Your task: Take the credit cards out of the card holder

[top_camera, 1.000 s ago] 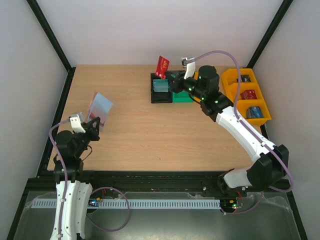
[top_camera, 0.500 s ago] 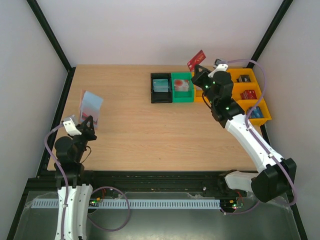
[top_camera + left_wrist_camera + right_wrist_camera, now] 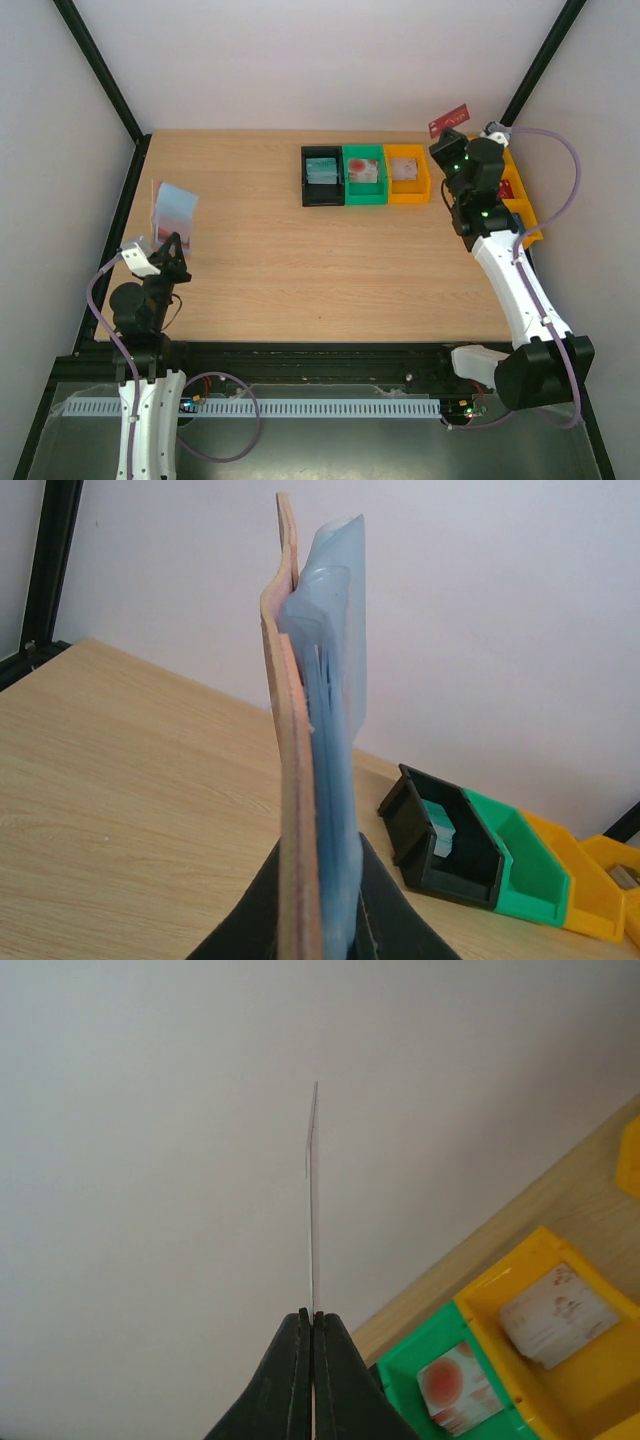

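The card holder (image 3: 173,208), tan leather with blue-grey lining, stands upright above the table's left edge, pinched at its lower end by my left gripper (image 3: 172,243). In the left wrist view the card holder (image 3: 292,780) shows edge-on, and the left gripper (image 3: 318,920) is shut on it. My right gripper (image 3: 452,140) is raised at the back right, shut on a red credit card (image 3: 449,120). The right wrist view shows that credit card (image 3: 313,1210) as a thin line rising from the shut right gripper (image 3: 312,1322). Whether other cards remain in the holder is hidden.
A black bin (image 3: 323,175) holding a teal card (image 3: 322,169), a green bin (image 3: 364,173) and an orange bin (image 3: 408,172), each with a pale card, stand in a row at the back. A larger yellow bin (image 3: 528,215) sits under the right arm by the right wall.
My right arm has swung from the black bin to the back right corner, carrying the red card. The left arm has drawn the card holder a little further left.
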Controlling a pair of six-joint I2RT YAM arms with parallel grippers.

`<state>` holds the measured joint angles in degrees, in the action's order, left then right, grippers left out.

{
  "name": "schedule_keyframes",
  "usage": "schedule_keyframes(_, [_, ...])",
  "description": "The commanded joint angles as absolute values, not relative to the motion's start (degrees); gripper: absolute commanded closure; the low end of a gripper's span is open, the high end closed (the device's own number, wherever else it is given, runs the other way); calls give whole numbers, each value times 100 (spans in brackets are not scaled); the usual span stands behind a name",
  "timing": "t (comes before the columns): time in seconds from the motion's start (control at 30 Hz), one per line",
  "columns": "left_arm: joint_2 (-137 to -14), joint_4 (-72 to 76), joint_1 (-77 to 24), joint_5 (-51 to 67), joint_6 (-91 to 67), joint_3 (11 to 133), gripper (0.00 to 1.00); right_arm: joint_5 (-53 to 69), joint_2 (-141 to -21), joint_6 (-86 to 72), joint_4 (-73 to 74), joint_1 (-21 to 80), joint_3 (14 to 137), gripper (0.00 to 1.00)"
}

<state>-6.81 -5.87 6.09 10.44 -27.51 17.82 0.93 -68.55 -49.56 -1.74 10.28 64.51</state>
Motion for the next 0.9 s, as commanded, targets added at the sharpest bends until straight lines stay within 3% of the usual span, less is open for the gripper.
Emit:
schedule_keyframes(0.0, [-605,-228,642,987,-2777,1692,98,657,-6819,-5122,217,435,6537,99])
schedule_keyframes(0.2, [-647,-165,638,988,-2791,1631,98,898,-6756,-5039,471,-391,6515,98])
schedule_keyframes(0.43, [-677,-123,642,1022,-2826,1601,98,1298,-6727,-6406,-429,-1325,5703,99])
schedule_keyframes(0.73, [-694,-145,659,996,-2809,1621,98,-486,-7048,-8701,-585,-1354,5269,98])
schedule_keyframes(0.87, [-681,-166,668,970,-2804,1635,98,-805,-7786,-9300,-328,-1357,5802,99])
